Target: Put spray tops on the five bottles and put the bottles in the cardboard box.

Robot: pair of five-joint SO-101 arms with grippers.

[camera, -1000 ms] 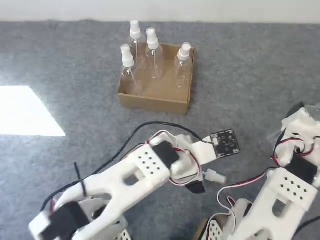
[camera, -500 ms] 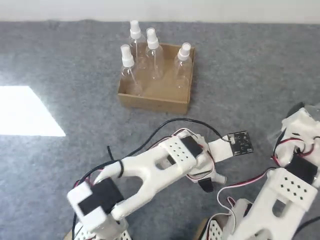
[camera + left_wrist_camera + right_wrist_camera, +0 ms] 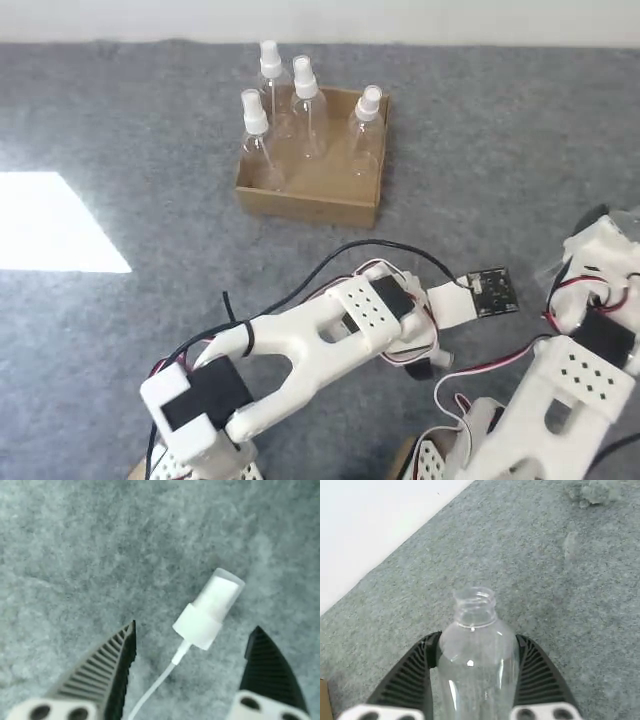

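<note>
We count 5 bottles in all: 4 capped bottles point(image 3: 305, 105) and 1 open bottle point(image 3: 477, 650). Also 1 cardboard box point(image 3: 305, 207), 1 loose spray top point(image 3: 207, 612), 2 robot arms point(image 3: 320, 335) and 1 grey carpet point(image 3: 120, 120).

White spray top point(image 3: 206, 616), clear bottle point(image 3: 475, 652), grey carpet point(image 3: 120, 120)

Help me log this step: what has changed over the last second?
The left arm swung rightward in the high view, toward the right arm, bringing the open left gripper astride the loose spray top, not yet gripped. The right arm kept still, the right gripper shut on the uncapped bottle. The four capped bottles stayed in the cardboard box.
</note>
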